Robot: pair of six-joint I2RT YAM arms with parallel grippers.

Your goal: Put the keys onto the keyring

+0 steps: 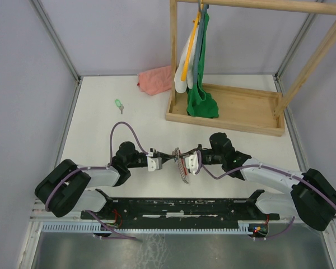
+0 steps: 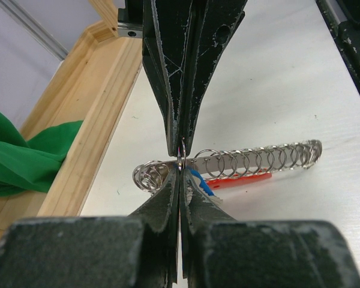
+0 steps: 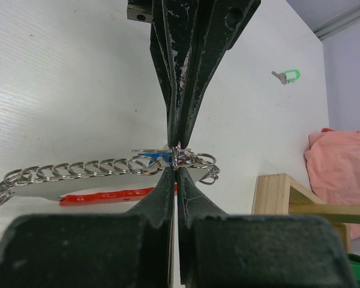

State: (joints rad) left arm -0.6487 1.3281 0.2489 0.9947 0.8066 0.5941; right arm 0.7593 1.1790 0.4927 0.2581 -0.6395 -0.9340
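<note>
My two grippers meet tip to tip above the table's near middle. The left gripper [image 1: 169,156] [image 2: 180,168] and the right gripper [image 1: 185,158] [image 3: 176,168] are both shut, pinching a thin end ring of the keyring [image 1: 183,170] [image 2: 181,153] [image 3: 177,155] from opposite sides. Its chain of silvery rings [image 2: 258,158] [image 3: 78,168] and red strap [image 2: 243,179] [image 3: 108,195] trail off sideways. The blue key [image 2: 201,180] [image 3: 156,159] sits right against the pinched ring; I cannot tell whether it is threaded on. The green key [image 1: 119,104] [image 3: 287,75] lies alone on the far left of the table.
A pink cloth [image 1: 155,80] [image 3: 339,168] lies at the back. A wooden tray [image 1: 235,115] [image 2: 90,138] [image 3: 282,192] with a hanger frame holding green and white garments [image 1: 199,84] stands at the back right. The table's walls close in on the left and right.
</note>
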